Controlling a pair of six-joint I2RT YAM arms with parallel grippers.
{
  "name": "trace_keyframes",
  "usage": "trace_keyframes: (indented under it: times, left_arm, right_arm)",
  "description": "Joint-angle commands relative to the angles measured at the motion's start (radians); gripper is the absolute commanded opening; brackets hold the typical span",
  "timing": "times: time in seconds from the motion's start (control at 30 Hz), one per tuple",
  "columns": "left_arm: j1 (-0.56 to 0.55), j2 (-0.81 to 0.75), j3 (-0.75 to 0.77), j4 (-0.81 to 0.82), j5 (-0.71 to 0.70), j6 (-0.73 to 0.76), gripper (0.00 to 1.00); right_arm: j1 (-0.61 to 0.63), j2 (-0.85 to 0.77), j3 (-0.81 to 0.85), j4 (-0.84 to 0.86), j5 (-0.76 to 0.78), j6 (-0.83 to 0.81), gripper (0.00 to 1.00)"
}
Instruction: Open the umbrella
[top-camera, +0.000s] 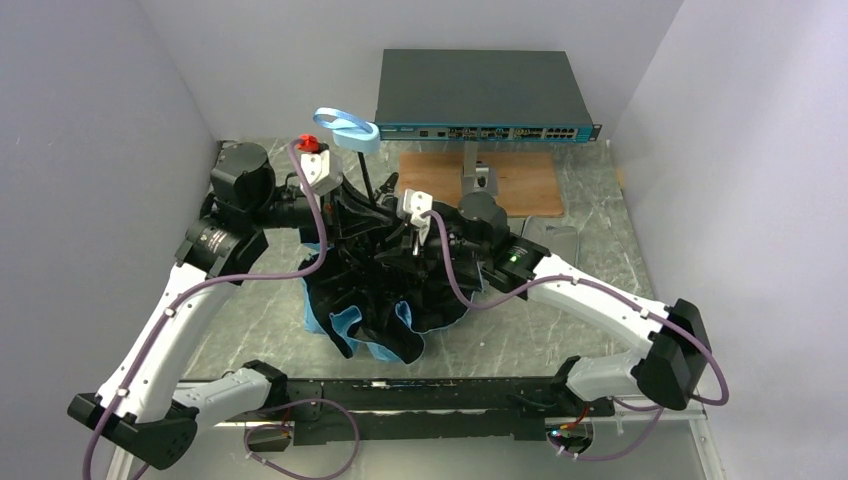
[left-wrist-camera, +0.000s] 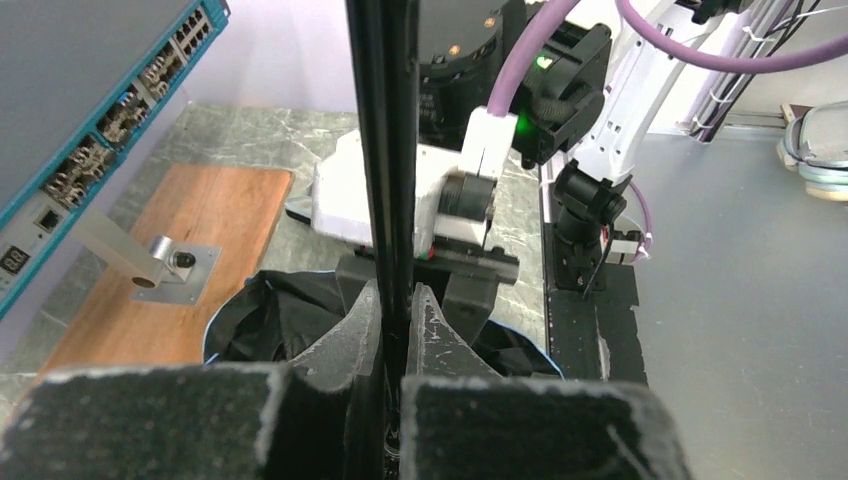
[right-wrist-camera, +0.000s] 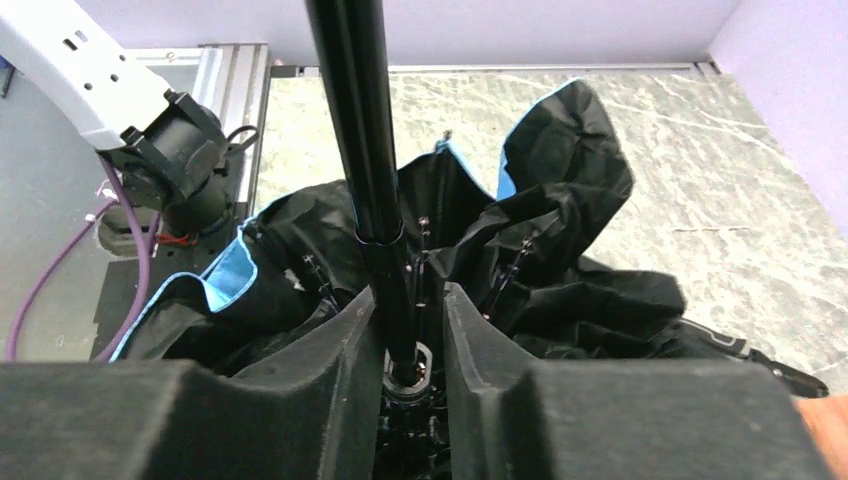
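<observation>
The umbrella lies half open at the table's middle, its black canopy crumpled with sky-blue edges. The thin black shaft rises back-left to the pale-blue handle with its loop strap. My left gripper is shut on the shaft; in the left wrist view the fingers press it from both sides. My right gripper sits lower, down in the canopy. Its fingers are partly open round the ring-shaped runner at the foot of the shaft.
A dark network switch stands on a metal post over a wooden board at the back. A grey flat object lies right of the umbrella. Grey walls close in both sides.
</observation>
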Motion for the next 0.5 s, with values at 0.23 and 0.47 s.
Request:
trace_keyframes:
  times: [0.23, 0.47]
  left_arm:
    - [0.023, -0.003, 0.185, 0.052, 0.034, -0.015, 0.00]
    - [0.070, 0.029, 0.256, 0.130, 0.068, -0.125, 0.00]
  right_arm:
    - [-0.016, 0.029, -0.130, -0.018, -0.013, -0.157, 0.19]
    - [-0.020, 0.040, -0.200, -0.056, -0.051, -0.187, 0.19]
